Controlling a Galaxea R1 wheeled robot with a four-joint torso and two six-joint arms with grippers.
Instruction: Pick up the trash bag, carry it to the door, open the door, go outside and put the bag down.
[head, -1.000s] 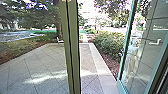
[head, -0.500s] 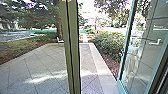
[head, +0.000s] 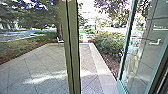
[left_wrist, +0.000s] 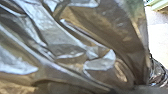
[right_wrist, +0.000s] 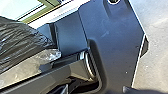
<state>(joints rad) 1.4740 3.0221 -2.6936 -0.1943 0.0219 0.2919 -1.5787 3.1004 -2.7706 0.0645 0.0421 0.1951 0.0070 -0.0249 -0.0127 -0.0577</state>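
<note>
We see the shiny trash bag (left_wrist: 75, 47) close to our left wrist. We can't tell if our claws are apart or together. The glass door (head: 147, 57) on our right is open.

We are showing a blue-black plate (right_wrist: 112, 45) with a round fitting (right_wrist: 113, 1), plus a grey bar (right_wrist: 75, 68) with a silvery ring (right_wrist: 88, 62).

An office building's glass doorway, its glazed door (head: 120, 82) open onto a paved yard (head: 37, 67) with shrubs (head: 107, 45).
</note>
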